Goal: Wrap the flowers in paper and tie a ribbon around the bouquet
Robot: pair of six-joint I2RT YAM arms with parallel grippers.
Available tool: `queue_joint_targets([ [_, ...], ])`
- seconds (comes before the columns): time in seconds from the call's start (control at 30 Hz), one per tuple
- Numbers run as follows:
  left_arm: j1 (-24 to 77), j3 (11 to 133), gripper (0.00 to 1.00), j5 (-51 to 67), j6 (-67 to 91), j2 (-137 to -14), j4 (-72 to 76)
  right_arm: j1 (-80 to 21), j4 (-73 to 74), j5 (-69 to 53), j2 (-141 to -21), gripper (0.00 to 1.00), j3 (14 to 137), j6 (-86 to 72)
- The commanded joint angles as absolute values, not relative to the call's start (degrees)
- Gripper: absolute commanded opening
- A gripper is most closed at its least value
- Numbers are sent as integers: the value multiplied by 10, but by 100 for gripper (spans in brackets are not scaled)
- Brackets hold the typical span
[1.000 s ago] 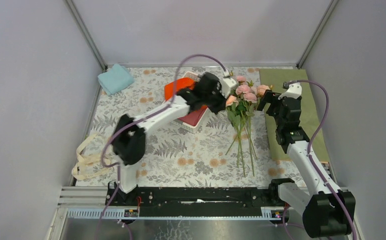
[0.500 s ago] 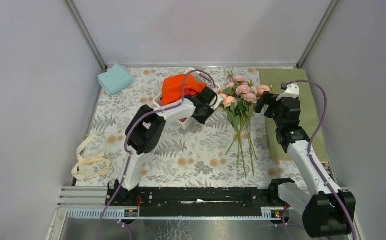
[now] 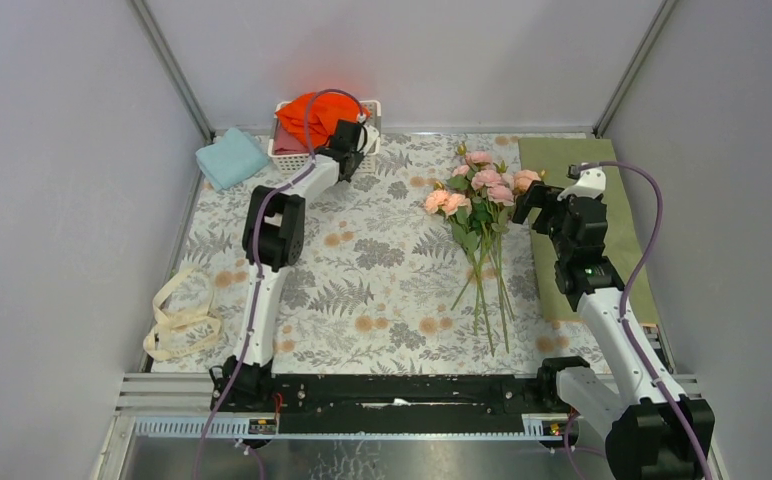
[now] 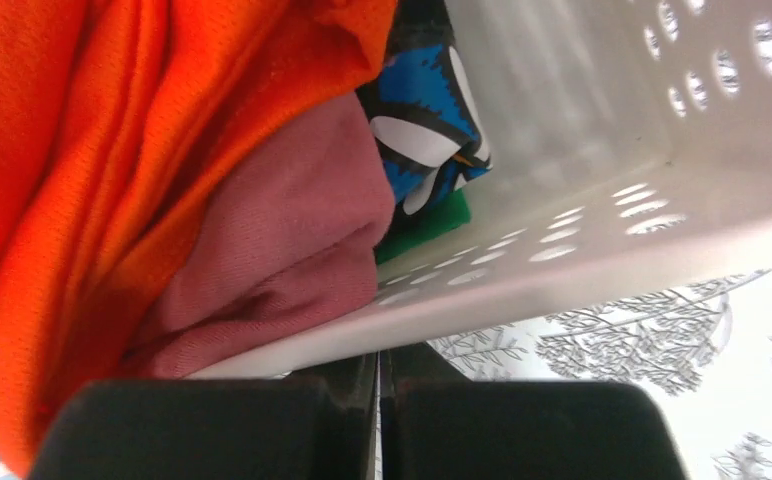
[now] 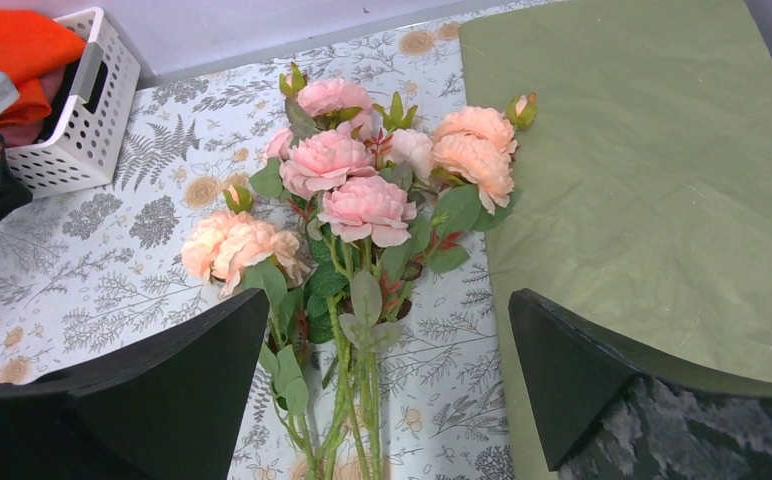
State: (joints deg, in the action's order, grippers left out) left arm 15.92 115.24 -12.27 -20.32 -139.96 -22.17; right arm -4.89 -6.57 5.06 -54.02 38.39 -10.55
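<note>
While left tool point(image 4: 379, 372) sits clenched at one basket point(image 5: 72, 140), right tool point(image 5: 387, 300) gapes, one bunch of flowers point(image 5: 362, 205), one paper point(image 5: 642, 180)

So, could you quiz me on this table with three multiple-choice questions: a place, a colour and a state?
1. The green paper lies: A) right of the flowers; B) rolled around them; C) at the far left.
2. The folded cloth in the far left corner is: A) black; B) yellow; C) light blue.
3. The right arm's fingers are: A) shut on a stem; B) wide open, holding nothing; C) clamped on the paper.

Answers: A, the sheet lies flat beside the blooms; C, it looks pale blue from above; B, a wide gap separates them.
</note>
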Motion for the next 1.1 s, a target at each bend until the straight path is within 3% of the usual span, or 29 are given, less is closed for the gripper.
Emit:
queue_joint_targets([
  [0.0,142,1183,0,-192,-305,-1427,-34,-50,-74,53,-522,100,409,-104],
  [0.2,100,1221,0,-188,-314,-1444,-14,-50,-68,42,-525,100,413,-109],
  [0.3,101,1168,0,-141,-305,-1394,-22,-50,-61,37,-534,100,420,-112],
  [0.43,103,1002,0,58,-281,-1218,-57,-50,-26,43,-546,100,441,-112],
  [0.5,104,990,0,171,-298,-1141,-167,-50,-5,62,-556,100,454,-120],
  [0.53,104,993,11,222,-308,-1112,-231,-50,25,72,-563,100,461,-128],
  [0.6,104,992,57,278,-315,-1055,-335,-50,70,86,-582,100,479,-149],
  [0.67,104,983,92,287,-308,-1001,-423,-50,120,87,-605,96,498,-159],
  [0.7,103,970,98,278,-296,-976,-453,-50,144,82,-617,92,507,-160],
  [0.8,99,892,99,248,-268,-884,-500,-50,204,44,-663,86,530,-162],
  [0.93,94,790,99,240,-261,-782,-536,-51,241,36,-713,90,540,-159],
  [1.07,91,732,99,229,-252,-749,-550,-51,200,157,-758,93,544,-144],
])
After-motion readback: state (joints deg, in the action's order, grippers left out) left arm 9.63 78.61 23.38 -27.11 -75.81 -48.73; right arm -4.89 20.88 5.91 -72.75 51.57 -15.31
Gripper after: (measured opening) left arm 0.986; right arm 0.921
